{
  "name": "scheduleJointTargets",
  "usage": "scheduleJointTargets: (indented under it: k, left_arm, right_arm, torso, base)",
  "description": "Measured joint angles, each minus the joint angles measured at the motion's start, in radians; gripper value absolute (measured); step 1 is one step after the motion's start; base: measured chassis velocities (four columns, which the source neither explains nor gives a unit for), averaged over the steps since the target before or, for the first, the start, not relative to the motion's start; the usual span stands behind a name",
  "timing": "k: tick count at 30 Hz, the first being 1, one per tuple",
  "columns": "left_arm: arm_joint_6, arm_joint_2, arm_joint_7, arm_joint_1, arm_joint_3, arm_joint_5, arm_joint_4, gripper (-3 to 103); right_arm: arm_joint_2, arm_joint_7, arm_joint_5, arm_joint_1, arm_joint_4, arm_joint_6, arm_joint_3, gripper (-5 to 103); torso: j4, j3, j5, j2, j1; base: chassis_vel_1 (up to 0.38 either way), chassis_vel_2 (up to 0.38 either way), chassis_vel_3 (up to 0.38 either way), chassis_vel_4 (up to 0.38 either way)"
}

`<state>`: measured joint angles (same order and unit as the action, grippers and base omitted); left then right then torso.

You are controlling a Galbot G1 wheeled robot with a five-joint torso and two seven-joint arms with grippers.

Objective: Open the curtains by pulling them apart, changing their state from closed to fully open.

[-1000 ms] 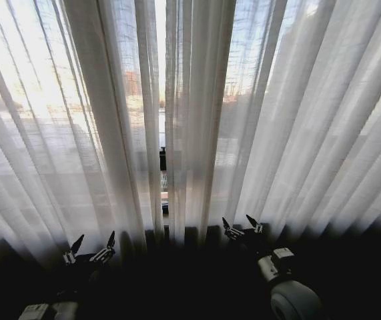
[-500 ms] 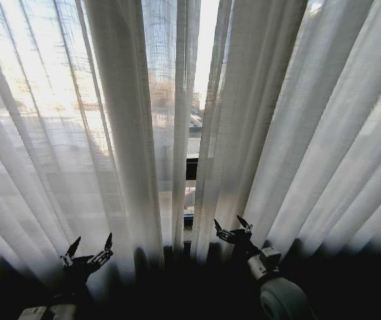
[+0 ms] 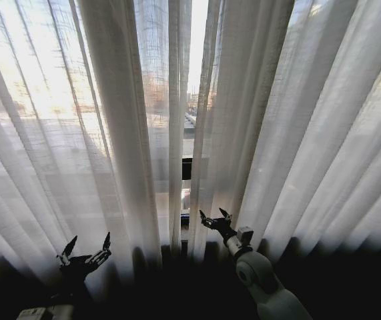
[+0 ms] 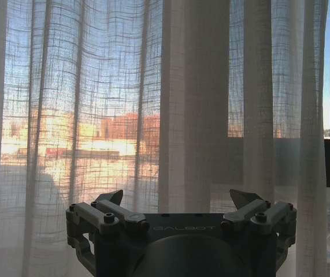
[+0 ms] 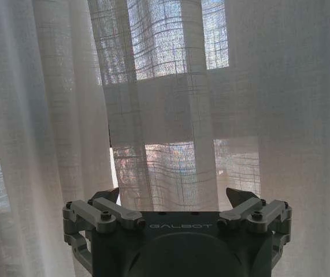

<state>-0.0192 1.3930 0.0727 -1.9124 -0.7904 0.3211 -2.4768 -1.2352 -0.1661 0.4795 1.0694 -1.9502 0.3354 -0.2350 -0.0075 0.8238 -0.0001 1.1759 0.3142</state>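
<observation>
We see right hand (image 3: 215,218) spread at curtains (image 3: 257,120) centre gap, left hand (image 3: 83,248) spread, both clear of fabric. Risk: sheer pleat slips from pinch, or only one fold caught.

We saw strong daylight glowing through the curtains (image 3: 110,133), brightest upper left; the foreground below lay in deep shadow, and pleats fanned outward at the edges.

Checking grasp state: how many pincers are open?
2. Left pincer low against the left curtain panel; right pincer by the centre gap, at the right curtain panel.
</observation>
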Motion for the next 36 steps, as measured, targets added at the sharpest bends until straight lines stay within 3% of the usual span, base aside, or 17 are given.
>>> scheduleJointTargets:
  k: [5,14,26,29,31,33,34,36]
  left_arm:
    - [-0.001,0.023,0.0,-0.02,-0.001,-0.01,-0.022,100]
    - [-0.013,0.006,0.015,-0.026,-0.003,-0.002,-0.023,100]
    - [-0.007,0.01,0.015,-0.02,0.006,0.002,-0.025,100]
    - [-0.007,0.013,0.015,-0.019,0.005,0.002,-0.025,100]
    - [-0.007,0.013,0.015,-0.019,0.006,0.003,-0.025,100]
    - [-0.007,0.016,0.016,-0.021,0.007,0.003,-0.025,100]
    - [-0.008,0.017,0.016,-0.023,0.007,0.003,-0.025,100]
    - [-0.008,0.017,0.016,-0.026,0.005,0.003,-0.025,100]
  right_arm:
    - [-0.034,-0.011,-0.017,-0.089,0.092,-0.001,0.002,100]
    - [-0.072,-0.047,-0.069,-0.205,0.223,-0.004,-0.007,100]
    - [-0.078,-0.041,-0.097,-0.314,0.381,-0.047,0.008,102]
    - [-0.077,-0.036,-0.096,-0.338,0.401,-0.053,0.016,88]
    - [-0.077,-0.035,-0.096,-0.341,0.404,-0.055,0.017,88]
    - [-0.082,-0.034,-0.097,-0.357,0.418,-0.066,0.022,71]
    - [-0.085,-0.033,-0.099,-0.362,0.425,-0.072,0.022,71]
    - [-0.089,-0.033,-0.102,-0.367,0.43,-0.077,0.023,61]
  torso:
    - [0.0,0.0,0.0003,0.0,0.0]
    - [-0.0002,0.0,0.0002,0.0,0.0]
    - [-0.0002,0.0,0.0003,0.0,0.0]
    - [-0.0001,0.0,0.0003,0.0,0.0]
    - [-0.0002,0.0,0.0002,0.0,0.0]
    - [-0.0001,0.0,0.0003,0.0,0.0]
    - [-0.0001,0.0,0.0003,0.0,0.0]
    - [-0.0001,0.0,0.0003,0.0,0.0]
  base:
    - [0.0,0.0,0.0,0.0]
    - [0.0,0.0,0.0,0.0]
    - [0.0,0.0,0.0,0.0]
    - [0.0,0.0,0.0,0.0]
    - [0.0,0.0,0.0,0.0]
    - [0.0,0.0,0.0,0.0]
    - [0.0,0.0,0.0,0.0]
    - [0.0,0.0,0.0,0.0]
